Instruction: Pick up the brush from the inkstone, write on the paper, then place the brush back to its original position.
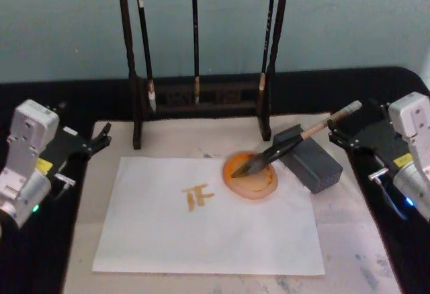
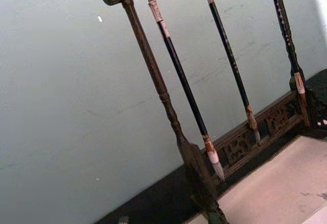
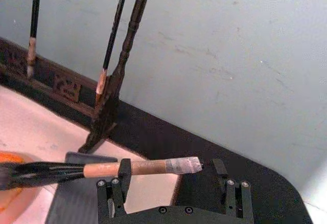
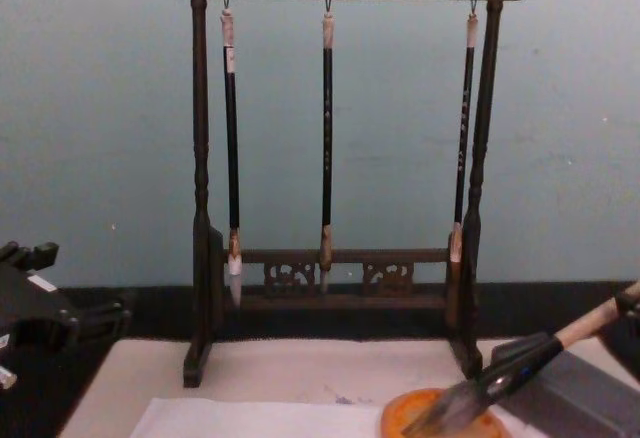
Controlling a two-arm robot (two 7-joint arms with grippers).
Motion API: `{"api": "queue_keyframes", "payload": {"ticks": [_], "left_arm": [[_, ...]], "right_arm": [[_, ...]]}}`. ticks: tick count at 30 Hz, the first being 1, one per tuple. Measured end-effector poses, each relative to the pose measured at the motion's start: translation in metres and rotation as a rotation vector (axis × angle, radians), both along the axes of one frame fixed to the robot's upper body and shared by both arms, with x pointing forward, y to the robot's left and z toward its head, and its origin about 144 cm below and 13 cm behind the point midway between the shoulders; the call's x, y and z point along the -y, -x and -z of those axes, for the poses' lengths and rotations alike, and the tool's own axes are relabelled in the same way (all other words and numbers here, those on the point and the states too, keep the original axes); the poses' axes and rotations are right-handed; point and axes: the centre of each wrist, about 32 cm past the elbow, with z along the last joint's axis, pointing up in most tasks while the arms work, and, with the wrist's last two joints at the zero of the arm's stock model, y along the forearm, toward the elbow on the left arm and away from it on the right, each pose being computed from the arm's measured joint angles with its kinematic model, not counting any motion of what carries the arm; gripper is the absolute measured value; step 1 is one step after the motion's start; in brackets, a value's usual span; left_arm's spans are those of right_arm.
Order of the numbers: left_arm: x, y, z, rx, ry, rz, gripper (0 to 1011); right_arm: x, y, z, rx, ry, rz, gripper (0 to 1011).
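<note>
The brush (image 1: 279,148) lies slanted, its bushy tip in the round orange inkstone (image 1: 259,185) and its black shaft across a dark grey slab (image 1: 314,163). Its tan handle (image 3: 148,167) points toward my right gripper (image 3: 171,166), which stands open with the handle's end between its fingers (image 3: 124,170). In the head view this gripper (image 1: 336,131) sits at the mat's right edge. The white paper (image 1: 201,240) lies flat in front and carries an orange written mark (image 1: 197,197). My left gripper (image 1: 101,137) is open, off the mat's left side, away from everything.
A dark wooden rack (image 1: 201,96) stands at the back of the beige mat (image 1: 349,240) with three thin black brushes (image 4: 327,138) hanging from it. A pale wall rises behind. The black table (image 1: 40,99) surrounds the mat.
</note>
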Motion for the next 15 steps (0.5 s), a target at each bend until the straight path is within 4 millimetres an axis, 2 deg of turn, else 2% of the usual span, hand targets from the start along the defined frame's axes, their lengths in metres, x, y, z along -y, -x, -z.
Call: {"api": "queue_keyframes", "payload": {"ticks": [5, 15], "left_arm": [[0.0, 0.0, 0.0, 0.0, 0.0, 0.0, 1010], [0.0, 0.0, 0.0, 0.0, 0.0, 0.0, 1010]], "right_arm": [[-0.0015, 0.0043, -0.0033, -0.014, -0.082, -0.01, 1000], [-0.0024, 0.0101, -0.0093, -0.173, -0.476, 0.008, 1000]]}}
